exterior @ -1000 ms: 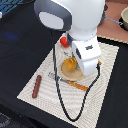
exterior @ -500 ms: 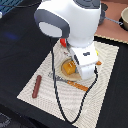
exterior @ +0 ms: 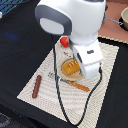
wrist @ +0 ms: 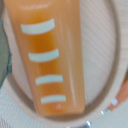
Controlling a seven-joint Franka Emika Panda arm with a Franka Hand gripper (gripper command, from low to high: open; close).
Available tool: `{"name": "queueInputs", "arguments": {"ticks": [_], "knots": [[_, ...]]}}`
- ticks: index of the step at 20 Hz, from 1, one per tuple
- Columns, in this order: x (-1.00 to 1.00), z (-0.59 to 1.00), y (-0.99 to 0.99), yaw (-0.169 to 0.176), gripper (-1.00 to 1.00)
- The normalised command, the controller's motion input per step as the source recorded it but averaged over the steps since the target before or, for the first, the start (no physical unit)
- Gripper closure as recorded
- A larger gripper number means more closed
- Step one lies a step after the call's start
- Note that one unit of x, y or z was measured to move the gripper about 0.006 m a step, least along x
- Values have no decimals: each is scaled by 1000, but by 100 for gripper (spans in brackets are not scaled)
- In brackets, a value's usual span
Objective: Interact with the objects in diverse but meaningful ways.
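Observation:
An orange-yellow bread loaf (exterior: 70, 66) with pale scored marks lies on a round tan plate (exterior: 64, 75). My gripper (exterior: 79, 70) hangs right over the loaf, and its white hand hides the fingers. In the wrist view the loaf (wrist: 50, 55) fills most of the picture, with the plate's rim (wrist: 109, 55) curving around it; no fingertips show clearly. A red tomato (exterior: 64, 41) sits just beyond the plate. A dark brown sausage (exterior: 37, 86) lies on the mat toward the exterior view's left.
Everything rests on a striped beige mat (exterior: 107, 75) on a black table. An orange-handled utensil (exterior: 77, 85) lies beside the plate. A cream pot (exterior: 123, 20) stands at the back on the exterior view's right. A black cable (exterior: 62, 102) loops from the arm.
The arm has sunk slightly toward the plate and barely moved sideways. The loaf has moved down slightly onto the plate; the other toy foods have not moved.

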Motion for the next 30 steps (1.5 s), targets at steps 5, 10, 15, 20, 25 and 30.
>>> {"name": "queueInputs", "arguments": {"ticks": [5, 10, 15, 20, 25, 30], "knots": [[-124, 767, 375, -34, -100], [-284, 289, 291, -193, -100], [-458, 127, 248, -180, -100], [-821, -62, 337, -63, -100], [-964, -166, 382, 0, -100], [-859, -210, 363, 0, -100]]}}
